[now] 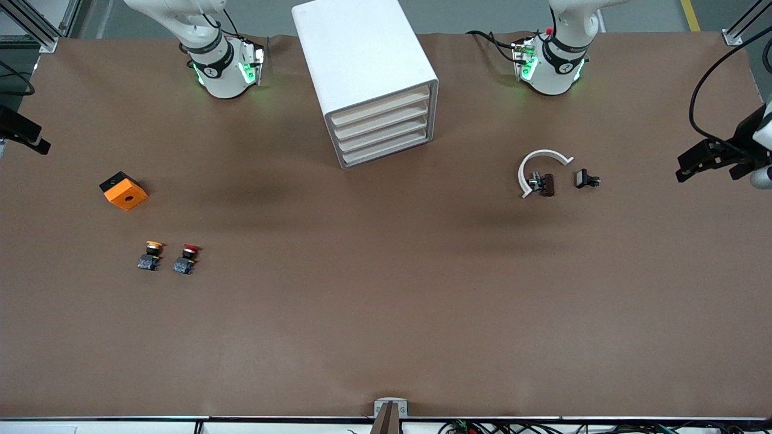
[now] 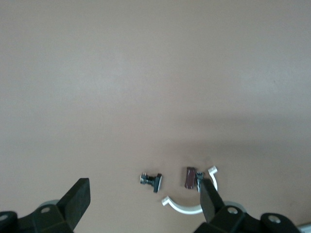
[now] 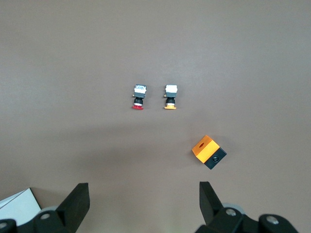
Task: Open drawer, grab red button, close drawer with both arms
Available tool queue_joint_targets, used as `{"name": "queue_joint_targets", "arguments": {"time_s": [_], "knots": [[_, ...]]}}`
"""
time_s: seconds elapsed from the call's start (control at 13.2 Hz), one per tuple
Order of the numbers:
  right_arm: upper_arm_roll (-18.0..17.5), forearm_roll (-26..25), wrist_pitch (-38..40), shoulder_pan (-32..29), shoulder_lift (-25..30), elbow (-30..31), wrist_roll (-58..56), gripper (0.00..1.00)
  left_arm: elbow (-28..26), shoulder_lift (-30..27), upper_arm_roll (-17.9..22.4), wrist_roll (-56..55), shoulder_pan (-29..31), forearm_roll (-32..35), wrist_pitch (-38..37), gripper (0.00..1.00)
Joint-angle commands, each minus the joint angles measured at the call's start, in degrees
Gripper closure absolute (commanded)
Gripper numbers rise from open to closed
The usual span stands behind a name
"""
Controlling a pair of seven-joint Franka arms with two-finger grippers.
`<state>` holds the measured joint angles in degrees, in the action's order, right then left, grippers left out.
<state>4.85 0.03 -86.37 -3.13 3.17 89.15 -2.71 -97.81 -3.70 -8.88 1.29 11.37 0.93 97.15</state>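
The white cabinet [image 1: 368, 66] stands between the two arm bases, and its top drawer [image 1: 381, 108] is shut like the three below it. The red-capped button [image 1: 188, 258] lies on the table toward the right arm's end, beside a yellow-capped one [image 1: 151, 255]. It also shows in the right wrist view [image 3: 139, 97]. My right gripper [image 3: 144, 204] is open and empty, up in the air at the right arm's end of the table [image 1: 33, 141]. My left gripper [image 2: 146, 204] is open and empty, high over the left arm's end [image 1: 705, 166].
An orange cube [image 1: 123, 190] lies farther from the front camera than the buttons and shows in the right wrist view [image 3: 209, 152]. Toward the left arm's end lie a white C-shaped piece [image 1: 540, 166], a brown part [image 1: 546, 184] and a small black part [image 1: 585, 179].
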Motion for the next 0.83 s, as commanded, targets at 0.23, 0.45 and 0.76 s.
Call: {"name": "queue_joint_targets", "arguments": {"time_s": [0.23,0.45,0.76], "knots": [[-1.16,0.06,-0.64,-1.09,2.81,2.61,-1.16,0.0,7.98,-0.79,9.83,0.65,-11.7,-0.23,-7.06,0.0],[-0.98,0.14,0.06,-1.26,2.98,2.87,-1.07,0.0,9.3,-0.79,9.76,0.73,-11.45,-0.58,-8.72,0.0],[-0.98,0.23,1.46,-1.27,4.65,4.01,-0.9,0.0,11.76,-1.05,9.93,1.17,-11.45,-0.67,-12.42,0.0]]}}
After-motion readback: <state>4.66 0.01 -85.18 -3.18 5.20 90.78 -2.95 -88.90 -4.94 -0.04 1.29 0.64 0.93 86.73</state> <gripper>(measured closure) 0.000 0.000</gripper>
